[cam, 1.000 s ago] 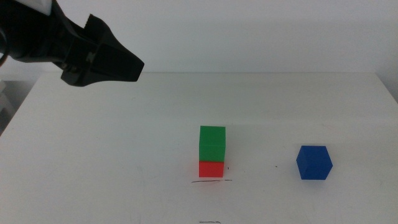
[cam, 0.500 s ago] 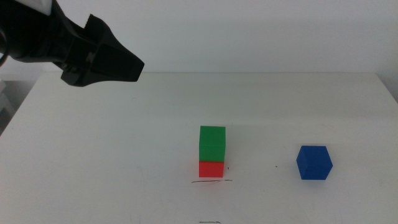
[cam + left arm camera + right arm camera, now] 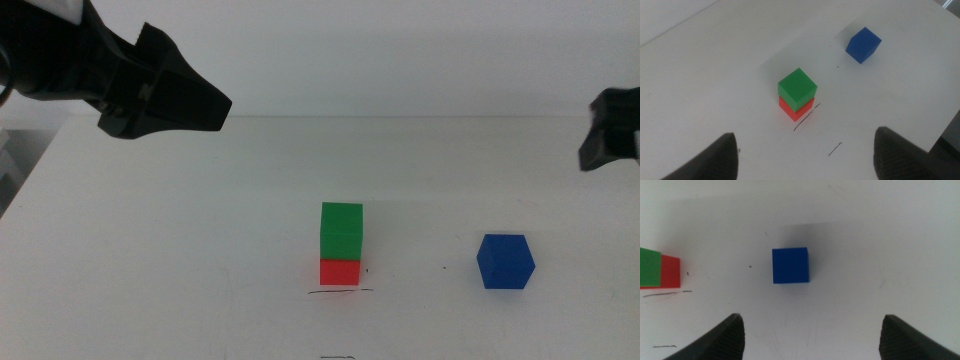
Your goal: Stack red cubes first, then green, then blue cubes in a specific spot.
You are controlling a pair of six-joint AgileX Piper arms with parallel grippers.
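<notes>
pen line (image 3: pixel 339 292): the marked spot on the white worktop (image 3: pixel 200 280), right at the near foot of the stack
red cube (image 3: pixel 340 271): already down, just behind the line
green cube (image 3: pixel 341 231): sitting on the red one, so two of three are done
blue cube (image 3: pixel 505 262): the last job, loose on the worktop, well off to the right
right end effector (image 3: pixel 810 330): spread wide and empty, above the blue cube, probably lining up for it
left end effector (image 3: pixel 805 150): wide open too, holding nothing, parked high at the far left
</notes>
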